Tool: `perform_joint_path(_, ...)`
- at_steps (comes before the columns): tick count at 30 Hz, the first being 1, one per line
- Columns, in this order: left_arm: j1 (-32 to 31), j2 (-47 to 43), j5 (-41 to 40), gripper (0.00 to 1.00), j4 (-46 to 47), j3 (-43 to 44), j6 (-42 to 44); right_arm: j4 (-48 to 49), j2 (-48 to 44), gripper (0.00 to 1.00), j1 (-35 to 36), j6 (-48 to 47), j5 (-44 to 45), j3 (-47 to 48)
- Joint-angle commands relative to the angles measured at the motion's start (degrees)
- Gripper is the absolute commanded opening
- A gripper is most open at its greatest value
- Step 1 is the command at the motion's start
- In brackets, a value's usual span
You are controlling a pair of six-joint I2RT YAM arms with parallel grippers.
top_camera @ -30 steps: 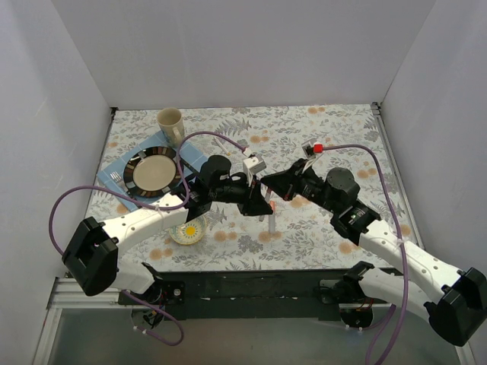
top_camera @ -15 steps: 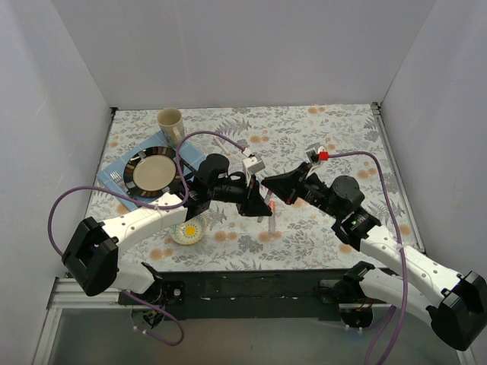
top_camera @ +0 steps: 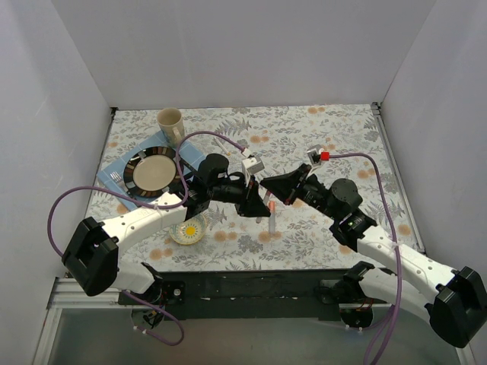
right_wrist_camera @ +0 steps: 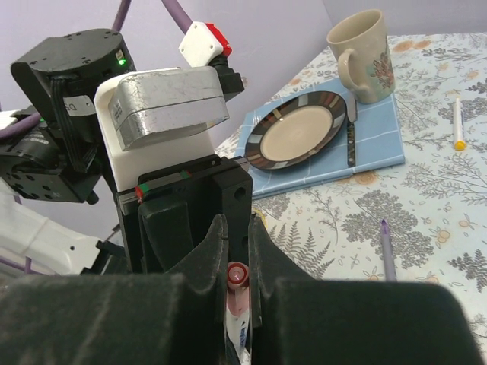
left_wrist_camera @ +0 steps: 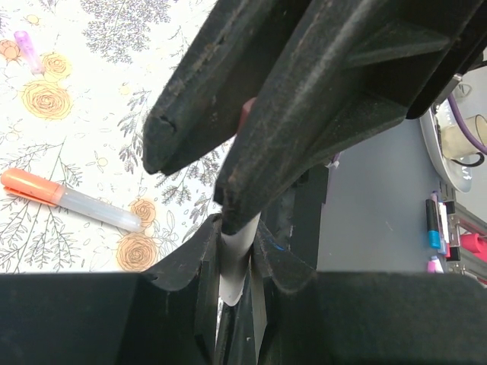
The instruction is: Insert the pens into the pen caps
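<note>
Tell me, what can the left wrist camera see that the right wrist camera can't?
Only the left wrist view shows the orange-capped pen with a clear barrel lying flat. Only the right wrist view shows the dark-rimmed round plate on a blue mat and the white pen with a yellow tip. Both show the flowery tablecloth and each one's own claw shut: the left claw on a whitish pen barrel, the right claw on a pink-red-topped pen piece.
</note>
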Motion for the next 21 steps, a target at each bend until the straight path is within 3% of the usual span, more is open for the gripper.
perform_joint_path(1, 6.97, -4.87, -13.81, 0.00, 25.72, 8.99, -3.17, -17.69, 1.59, 0.01, 5.63, 8.36, -23.30, -7.35)
perform_joint_path(11, 7.41, -3.64, -15.21, 0.00, 22.12, 13.38, -0.89, -34.73, 4.14, 0.01, 6.33, 1.51, -14.17, -2.96)
perform_joint_path(17, 8.29, -2.94, -14.51, 0.00, 22.11, 13.65, -1.06, -29.32, 3.26, 0.01, 8.44, 2.38, -14.42, -4.79)
perform_joint_path(21, 8.29, -2.24, -15.39, 0.00, 21.76, 14.09, -0.97, -26.39, 2.91, 0.01, 11.51, 6.68, -9.15, -5.50)
